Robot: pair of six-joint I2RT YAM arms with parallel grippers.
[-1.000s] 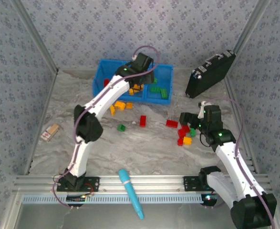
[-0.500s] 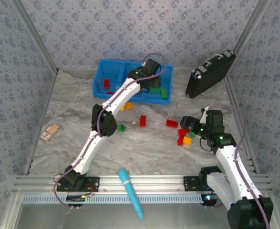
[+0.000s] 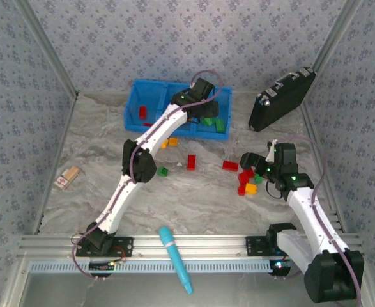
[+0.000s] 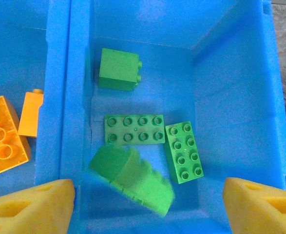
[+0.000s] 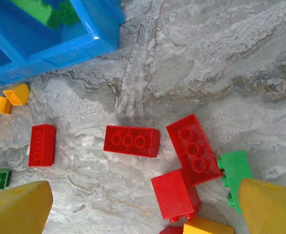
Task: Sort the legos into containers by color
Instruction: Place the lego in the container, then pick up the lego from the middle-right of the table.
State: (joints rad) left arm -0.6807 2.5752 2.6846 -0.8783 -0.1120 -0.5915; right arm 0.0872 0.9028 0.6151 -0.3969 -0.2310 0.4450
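Hovering over the right compartment of the bright blue plastic bin [image 4: 230,73], the left gripper [image 4: 147,202] is spread wide. A blurred green studded plastic brick [image 4: 133,183] sits between the pads [image 4: 30,204], touching neither, with three more green bricks [image 4: 134,129] at 12 o'clock. The right gripper [image 5: 143,207], equally spread, hangs above red plastic bricks [image 5: 131,141].

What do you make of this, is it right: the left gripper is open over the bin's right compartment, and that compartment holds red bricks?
Not quite. The left gripper is open over the right compartment, but that compartment holds green bricks, not red ones. The left wrist view shows it.
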